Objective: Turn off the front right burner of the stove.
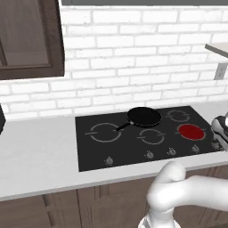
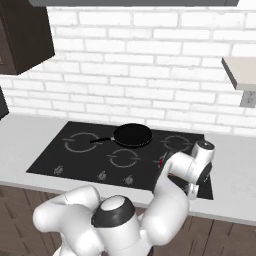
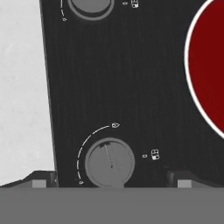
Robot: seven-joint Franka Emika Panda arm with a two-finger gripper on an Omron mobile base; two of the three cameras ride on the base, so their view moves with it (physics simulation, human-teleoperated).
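Stove [image 1: 89, 151] sits flush in the pale bench [image 1: 35, 156], a glossy black glass slab under a white brick wall [image 1: 133, 58]. From the left base view I count grey ring markings across it and one zone lit solid red: the front right burner [image 1: 191, 131], at the right end of the cooktop just behind the row of small knobs. A black frying pan [image 1: 144, 116] rests on the rear middle zone, handle pointing left and toward the front. In the right base view the arm folds up from the lower left and bends over the right part of the cooktop, hiding most of the red zone; only a sliver of red shows beside the wrist. In the hand view I look straight down on the glass: the end effector [image 3: 109, 178] hangs over a grey round knob [image 3: 109, 162], its two dark fingertips [image 3: 41, 179] standing wide apart on either side of the knob and touching nothing, so I read it as spread open. The knob's marker line runs from the centre toward the upper left, inside a thin white arc scale. The red burner disc fills the right edge of that view with a white rim, and a second knob [image 3: 89, 8] shows at the top edge. Bare bench lies along the left.
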